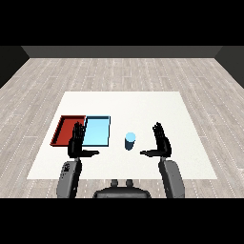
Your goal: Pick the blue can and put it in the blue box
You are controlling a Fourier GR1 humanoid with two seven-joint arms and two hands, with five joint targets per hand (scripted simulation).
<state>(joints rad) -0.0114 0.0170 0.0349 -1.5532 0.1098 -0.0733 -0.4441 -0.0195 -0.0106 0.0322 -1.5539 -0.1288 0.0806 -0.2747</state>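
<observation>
Fingers straight up and spread on the right hand (162, 141), thumb poking out to the side, holding nothing. Same on the left hand (77, 141): fingers straight, thumb out, nothing held. Between the two hands, nearer the right one, the blue can (129, 141), standing upright on the white table (157, 105). Not touched by either hand. Just left of the can, the blue box (97, 131), with the red tray (66, 128) right beside it. Left hand up in front of both.

Step in hand, most likely: reach for the can. Best done with the right hand. Slide in sideways with the palm facing the can. Keep the fingers wide until the can sits between thumb and fingers. Then curl round its middle. Go slow near it, since a tall can tips over with a bump. Lift straight up before heading across to the blue box.
</observation>
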